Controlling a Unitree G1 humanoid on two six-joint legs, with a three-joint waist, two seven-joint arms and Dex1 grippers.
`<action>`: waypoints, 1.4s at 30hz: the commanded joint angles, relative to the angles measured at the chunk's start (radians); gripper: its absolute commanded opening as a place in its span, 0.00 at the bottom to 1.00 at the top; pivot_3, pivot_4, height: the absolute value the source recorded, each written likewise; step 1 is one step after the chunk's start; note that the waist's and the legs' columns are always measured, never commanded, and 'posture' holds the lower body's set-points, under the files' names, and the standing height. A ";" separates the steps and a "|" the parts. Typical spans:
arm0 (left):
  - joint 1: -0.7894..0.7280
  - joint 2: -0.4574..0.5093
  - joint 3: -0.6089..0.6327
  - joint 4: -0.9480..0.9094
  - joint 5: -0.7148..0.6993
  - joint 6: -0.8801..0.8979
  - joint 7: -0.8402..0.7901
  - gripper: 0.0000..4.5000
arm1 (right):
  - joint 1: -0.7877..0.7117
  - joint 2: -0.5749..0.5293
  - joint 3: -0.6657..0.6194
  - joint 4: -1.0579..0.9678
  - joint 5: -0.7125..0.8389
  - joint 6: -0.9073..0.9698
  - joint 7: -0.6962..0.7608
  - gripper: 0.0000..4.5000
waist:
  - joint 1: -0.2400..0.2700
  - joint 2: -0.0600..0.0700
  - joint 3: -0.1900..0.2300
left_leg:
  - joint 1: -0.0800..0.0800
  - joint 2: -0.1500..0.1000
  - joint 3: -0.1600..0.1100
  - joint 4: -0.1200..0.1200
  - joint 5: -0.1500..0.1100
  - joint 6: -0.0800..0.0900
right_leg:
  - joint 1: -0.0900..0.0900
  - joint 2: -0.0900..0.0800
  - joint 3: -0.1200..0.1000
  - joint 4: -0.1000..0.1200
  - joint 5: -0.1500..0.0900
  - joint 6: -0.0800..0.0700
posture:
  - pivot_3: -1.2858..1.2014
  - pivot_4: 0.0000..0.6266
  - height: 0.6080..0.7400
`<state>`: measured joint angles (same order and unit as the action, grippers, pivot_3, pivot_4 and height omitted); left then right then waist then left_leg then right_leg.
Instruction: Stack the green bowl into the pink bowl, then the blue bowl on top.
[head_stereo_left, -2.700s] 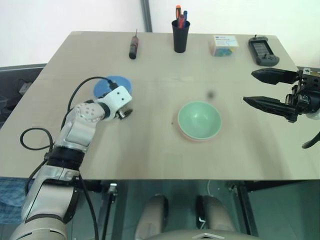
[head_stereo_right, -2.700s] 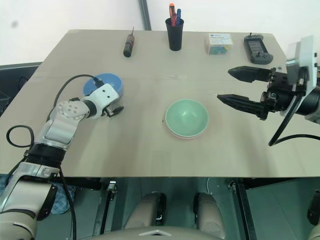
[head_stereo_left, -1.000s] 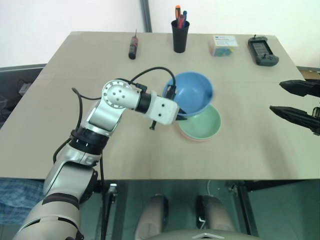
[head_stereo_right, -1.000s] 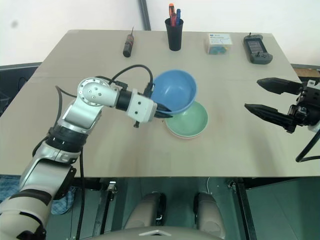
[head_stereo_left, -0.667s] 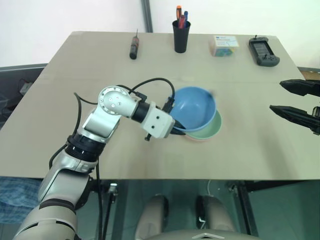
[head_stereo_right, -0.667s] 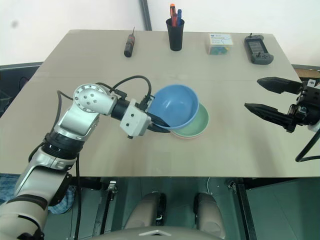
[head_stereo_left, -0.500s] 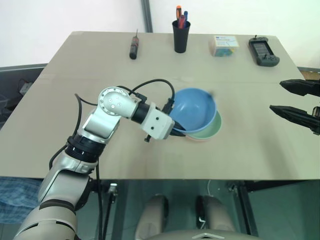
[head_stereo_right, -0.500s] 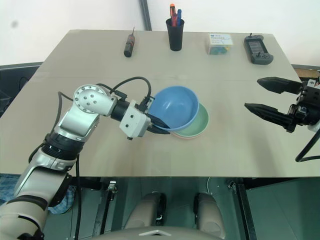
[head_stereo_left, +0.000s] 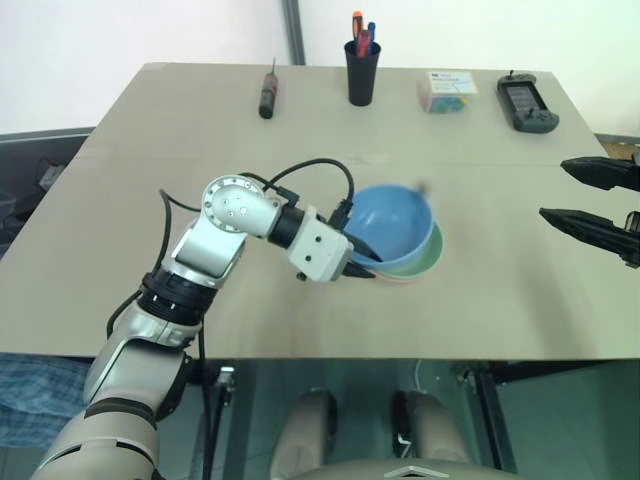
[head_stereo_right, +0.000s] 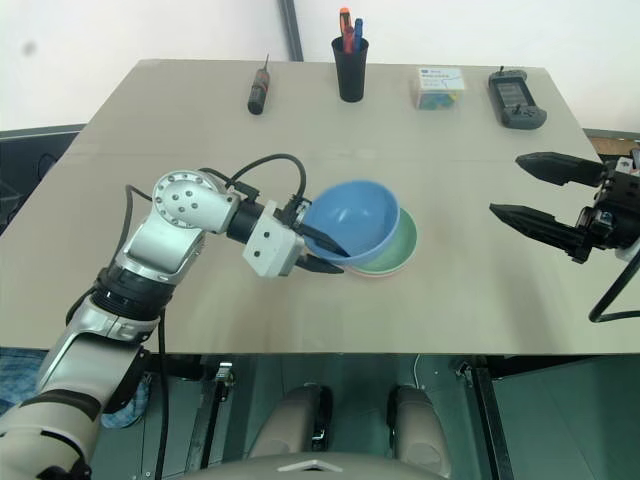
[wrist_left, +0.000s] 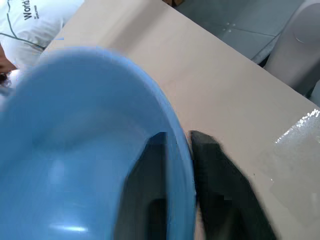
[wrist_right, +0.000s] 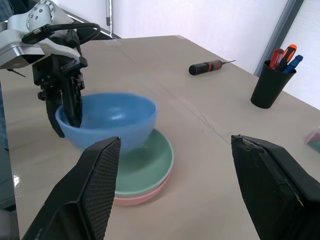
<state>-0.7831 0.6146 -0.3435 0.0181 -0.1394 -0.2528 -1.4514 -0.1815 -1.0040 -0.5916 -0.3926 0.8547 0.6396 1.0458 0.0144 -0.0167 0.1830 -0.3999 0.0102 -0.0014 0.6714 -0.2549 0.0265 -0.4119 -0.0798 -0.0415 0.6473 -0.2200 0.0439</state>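
The blue bowl (wrist_right: 107, 121) sits tilted over the green bowl (wrist_right: 150, 162), its far side down in the green one and its near side raised where the left gripper (head_stereo_right: 322, 251) straddles the rim. The green bowl is nested in the pink bowl (wrist_right: 140, 195), whose rim shows just beneath it, so the first stacking step looks done. These bowls stand near the middle of the table (head_stereo_left: 150, 150).

The left gripper has one finger inside the blue bowl and one outside; in the left wrist view a slight gap shows between the rim and the outer finger (wrist_left: 220, 185), so the jaws seem to be letting go, though whether they have fully freed the bowl cannot be told. The right gripper (head_stereo_right: 535, 195) hangs well apart at the table's right edge, fingers spread and empty.

What is left, by the look of it: release the blue bowl so it settles level in the green one, then draw the left arm clear.
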 joint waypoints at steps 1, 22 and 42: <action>-0.025 -0.016 0.034 0.000 0.004 -0.021 0.051 0.63 | -0.012 -0.015 -0.012 -0.016 0.005 -0.017 0.000 0.82 | 0.000 0.000 0.000 | 0.000 0.000 0.000 0.000 0.000 0.000 | 0.000 0.000 0.000 0.000 0.000 0.000 | 0.52 0.24 1.00; 0.267 0.086 0.360 -0.170 -0.192 0.504 0.367 0.97 | 0.081 -0.013 -0.016 0.019 -0.040 -0.037 0.052 0.82 | -0.001 0.000 0.000 | 0.001 0.001 -0.002 0.000 0.000 0.000 | 0.000 0.000 0.001 0.000 0.000 0.001 | 0.52 0.24 1.00; 0.633 0.117 0.620 -0.408 -0.354 0.576 0.485 0.97 | 0.164 0.027 0.068 0.226 -0.205 -0.324 0.277 0.82 | 0.000 0.000 0.000 | 0.003 0.001 0.000 0.001 0.000 0.000 | 0.001 0.000 0.004 0.000 0.000 0.001 | 0.52 0.24 1.00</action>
<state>-0.1570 0.7255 0.2344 -0.3480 -0.4750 0.3605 -0.9654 -0.0165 -0.9754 -0.5089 -0.1679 0.6496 0.3631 1.2912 0.0139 -0.0165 0.1826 -0.3968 0.0110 -0.0018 0.6723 -0.2551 0.0269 -0.4106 -0.0795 -0.0380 0.6477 -0.2196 0.0445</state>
